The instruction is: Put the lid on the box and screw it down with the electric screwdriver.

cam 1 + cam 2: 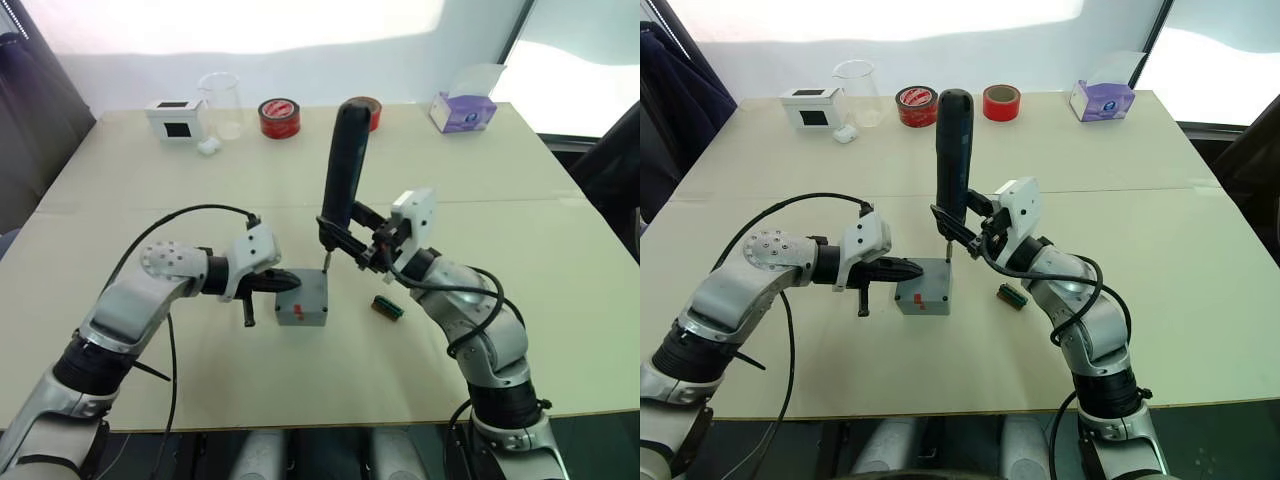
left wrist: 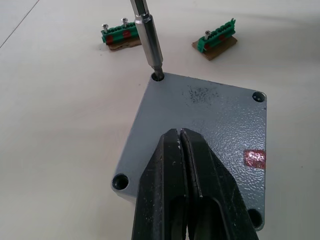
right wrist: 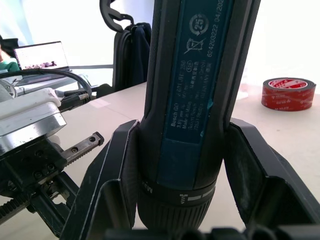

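A pale table [image 1: 560, 300] fills the scene, seen from above over two robot arms.

On the left, the left gripper [image 1: 283, 281] reaches in from the side, its two black fingers [image 2: 187, 195] pressed together with nothing between them. The tips rest on top of the lid [image 2: 210, 130], a flat grey plate with screw holes at its corners and a small red mark near one edge. The lid sits squarely on the box [image 1: 302, 312], a small grey enclosure near the middle of the table with a red mark on the side facing the robot.

Directly above the box's far corner stands the electric screwdriver [image 1: 343, 170], a long black tool held nearly upright and leaning slightly. Its thin metal bit [image 2: 148, 37] points down into the corner screw hole of the lid farthest from the left gripper.

To the right, the right gripper [image 1: 352, 243] is clamped on the lower part of the screwdriver's body, one black finger [image 3: 260, 175] on each side of it.

Just right of the box, a small green terminal strip [image 1: 388, 307] lies on the table.

Along the far edge, from left to right, stand a white box with a black window [image 1: 177, 119], a clear beaker [image 1: 221, 104], a red tape roll [image 1: 279, 118], a second red tape roll [image 1: 1001, 102] and a purple tissue box [image 1: 463, 110].
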Tool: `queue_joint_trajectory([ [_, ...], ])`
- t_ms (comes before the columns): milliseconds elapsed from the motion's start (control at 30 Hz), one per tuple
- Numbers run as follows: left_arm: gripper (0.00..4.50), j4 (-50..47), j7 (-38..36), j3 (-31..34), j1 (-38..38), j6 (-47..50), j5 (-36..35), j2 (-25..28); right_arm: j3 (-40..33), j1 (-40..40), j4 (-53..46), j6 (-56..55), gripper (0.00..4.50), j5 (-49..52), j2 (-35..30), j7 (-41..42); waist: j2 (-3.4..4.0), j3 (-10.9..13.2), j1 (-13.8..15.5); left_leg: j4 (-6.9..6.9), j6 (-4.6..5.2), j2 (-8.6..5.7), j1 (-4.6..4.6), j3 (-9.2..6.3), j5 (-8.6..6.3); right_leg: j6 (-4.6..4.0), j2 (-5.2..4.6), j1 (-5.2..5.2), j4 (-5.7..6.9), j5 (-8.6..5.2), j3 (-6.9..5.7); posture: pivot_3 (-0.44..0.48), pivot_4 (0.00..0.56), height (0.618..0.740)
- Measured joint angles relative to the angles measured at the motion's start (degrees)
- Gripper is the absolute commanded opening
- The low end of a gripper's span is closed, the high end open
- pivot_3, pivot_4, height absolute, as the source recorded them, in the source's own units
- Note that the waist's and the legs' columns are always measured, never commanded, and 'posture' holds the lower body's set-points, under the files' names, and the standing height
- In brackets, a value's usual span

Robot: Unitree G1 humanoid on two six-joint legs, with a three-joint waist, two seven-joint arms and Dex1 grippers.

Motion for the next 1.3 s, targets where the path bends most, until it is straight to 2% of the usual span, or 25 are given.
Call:
queue_joint_trajectory([
  [233,0.00,-1.2,1.1,0.0,1.4,1.1,0.6,0.0,4.3,0.2,0.7,-1.1,1.87,-4.9,0.8,-2.5,-0.20,-0.3,0.0,-0.14,0.19,0.02,0.84,0.01,-0.14,-0.15,-0.01,0.72,-0.14,-0.21,0.01,0.000,0.150,0.740],
  [633,0.00,-2.7,2.5,0.0,2.5,3.4,0.6,0.0,5.4,1.3,1.5,-1.6,1.87,-6.7,1.4,-4.2,-0.34,-1.2,0.1,-0.21,0.21,0.02,1.06,-0.07,-0.17,-0.19,-0.01,0.99,-0.26,-0.26,-0.01,0.000,0.150,0.740],
  [767,0.00,-2.7,2.9,0.0,3.5,3.4,0.6,-0.1,5.3,3.2,1.7,-3.6,1.87,-6.7,1.3,-4.0,-0.34,-1.3,0.1,-0.60,0.27,0.05,1.86,-0.09,-0.24,-0.18,-0.01,1.62,-0.81,-0.27,-0.03,0.000,0.150,0.740],
  [1300,0.00,-2.7,3.1,0.0,4.3,3.4,0.6,-0.2,5.2,4.5,1.7,-5.0,1.87,-7.0,0.8,-3.1,-0.37,-2.1,0.1,-1.00,0.26,0.05,1.92,-0.11,-0.24,-0.19,-0.04,1.56,-0.98,-0.28,-0.01,0.000,0.150,0.740],
])
